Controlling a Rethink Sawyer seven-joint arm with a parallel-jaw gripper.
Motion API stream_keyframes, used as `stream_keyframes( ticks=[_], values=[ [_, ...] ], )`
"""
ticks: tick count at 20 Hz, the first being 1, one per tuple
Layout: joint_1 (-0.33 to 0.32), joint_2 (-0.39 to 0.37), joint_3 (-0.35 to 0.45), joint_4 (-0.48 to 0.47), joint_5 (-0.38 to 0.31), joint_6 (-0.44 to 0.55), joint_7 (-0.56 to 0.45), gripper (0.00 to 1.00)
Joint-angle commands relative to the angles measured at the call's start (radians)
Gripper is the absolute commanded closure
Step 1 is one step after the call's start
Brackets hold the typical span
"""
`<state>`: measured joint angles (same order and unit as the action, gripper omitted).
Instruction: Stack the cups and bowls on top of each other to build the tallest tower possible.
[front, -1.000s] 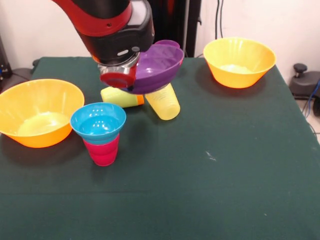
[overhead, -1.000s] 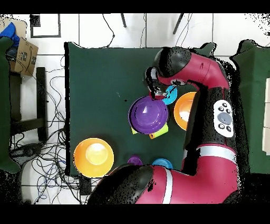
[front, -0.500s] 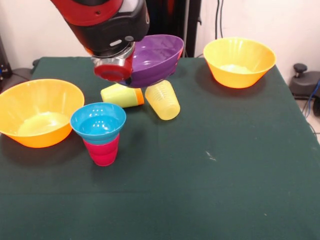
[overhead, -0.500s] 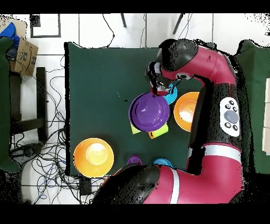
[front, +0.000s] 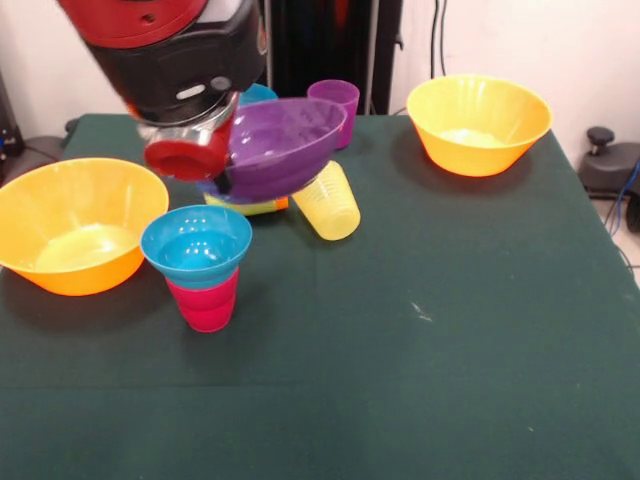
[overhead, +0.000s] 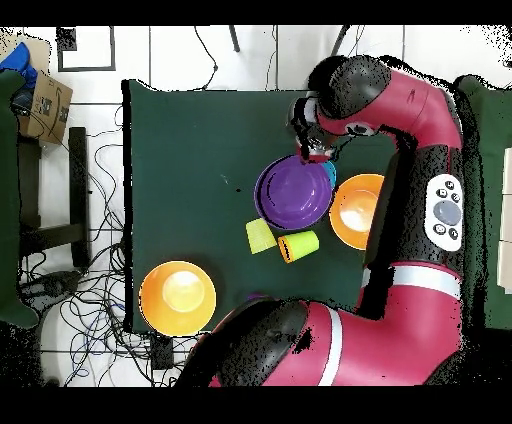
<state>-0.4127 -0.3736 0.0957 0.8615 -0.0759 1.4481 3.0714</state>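
Purple bowl (front: 280, 145) up in the air, pinched by its rim in my gripper (front: 205, 178).
I'm carrying it tilted above the table (front: 450, 330), near the cyan bowl (front: 196, 243) sitting on the red cup (front: 205, 300). Behind lie the yellow cup (front: 328, 203) and lime green cup (front: 245, 206) on their sides. Purple cup (front: 335, 100) stands far back; orange bowls sit far right (front: 478, 122) and left (front: 75, 225).
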Motion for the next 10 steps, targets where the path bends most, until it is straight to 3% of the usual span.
stream_keyframes(
  ticks=[1, 7, 10],
  values=[
    [0.016, 0.112, 0.095, -0.257, -0.118, 0.162, -0.317, 1.00],
    [0.022, 0.192, 0.134, -0.440, -0.137, 0.278, -0.360, 1.00],
    [0.025, 0.193, 0.125, -0.450, -0.134, 0.290, -0.366, 1.00]
  ],
)
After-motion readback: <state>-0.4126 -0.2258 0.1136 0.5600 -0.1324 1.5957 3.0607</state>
